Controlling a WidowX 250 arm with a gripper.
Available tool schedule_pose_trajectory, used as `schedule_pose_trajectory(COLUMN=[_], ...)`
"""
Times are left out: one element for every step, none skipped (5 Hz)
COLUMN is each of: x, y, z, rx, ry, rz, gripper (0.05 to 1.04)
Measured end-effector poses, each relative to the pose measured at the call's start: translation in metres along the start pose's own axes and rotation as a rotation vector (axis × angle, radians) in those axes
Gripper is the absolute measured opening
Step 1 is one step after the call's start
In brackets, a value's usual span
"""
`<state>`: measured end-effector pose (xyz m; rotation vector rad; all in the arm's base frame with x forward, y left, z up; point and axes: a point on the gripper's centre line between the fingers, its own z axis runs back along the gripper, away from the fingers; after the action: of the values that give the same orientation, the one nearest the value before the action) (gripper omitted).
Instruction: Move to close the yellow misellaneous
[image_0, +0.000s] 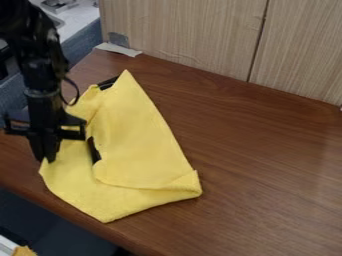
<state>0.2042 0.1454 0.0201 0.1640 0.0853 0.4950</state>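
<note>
The black gripper (45, 158) points down at the left side of the table, at the left edge of the yellow cloth (137, 145). Whether it holds any fabric cannot be told. The cloth lies partly folded and wrinkled, with one corner pointing toward the back wall and a folded flap at its lower right. Something black (94, 150) shows at a gap near the cloth's middle left, and another black piece (107, 83) shows by its top corner; what they belong to is hidden.
The brown wooden table (267, 165) stretches right of the cloth. Wood-grain panels (194, 35) stand along its back edge, with a pale strip (118, 49) at their left foot. The table's front-left edge runs close below the cloth. A grey-white counter (83, 17) is at upper left.
</note>
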Motion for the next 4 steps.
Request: schedule_pose_trajectory(x=[-0.002,0.005,0.016,0.036], y=[-0.001,-0.018,-0.048,-0.09], z=[0.024,0.054,0.076,0.096], rx=[-0.017,-0.054,-0.095,-0.126], ry=[-0.025,-0.07,-0.119,-0.2], rz=[-0.006,-0.042,-0.084,-0.157], gripper=[0.068,0.067,0.067,0.067])
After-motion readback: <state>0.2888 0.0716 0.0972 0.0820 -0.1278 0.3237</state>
